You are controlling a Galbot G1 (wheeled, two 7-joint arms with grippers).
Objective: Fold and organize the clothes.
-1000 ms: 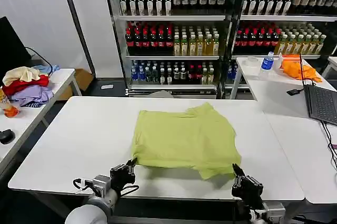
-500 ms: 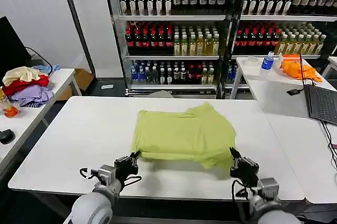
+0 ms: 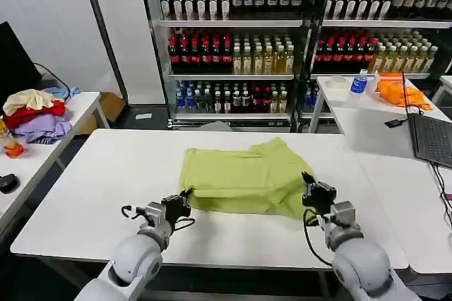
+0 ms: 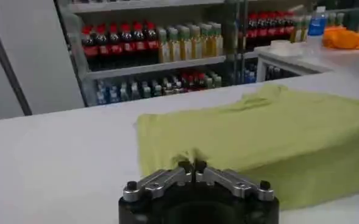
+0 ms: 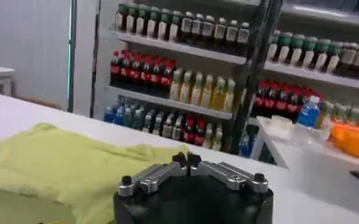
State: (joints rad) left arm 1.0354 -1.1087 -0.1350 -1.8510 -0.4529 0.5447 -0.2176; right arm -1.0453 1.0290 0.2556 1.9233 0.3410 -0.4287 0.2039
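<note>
Both grippers, left (image 3: pixel 185 201) and right (image 3: pixel 308 189), clamped on the soft lime-green T-shirt's (image 3: pixel 244 177) near hem, have carried it forward, half-completing the fold.

From my left wrist camera, the left gripper (image 4: pixel 192 165) sits with its fingertips (image 4: pixel 184 166) pressed together, pinching a small raised fold at the near edge of the lime T-shirt (image 4: pixel 258 134). The shirt spreads away from the gripper and off to one side across the white table (image 4: pixel 51 158), its near hem doubled over into a thicker layer. Far beyond the gripper I see drink shelves (image 4: pixel 167 45) stocked with red, green and yellow bottles. A second white table (image 4: pixel 313 55) stands off to the side, carrying an orange cloth (image 4: pixel 347 38) and a blue-capped bottle (image 4: pixel 317 21).
</note>
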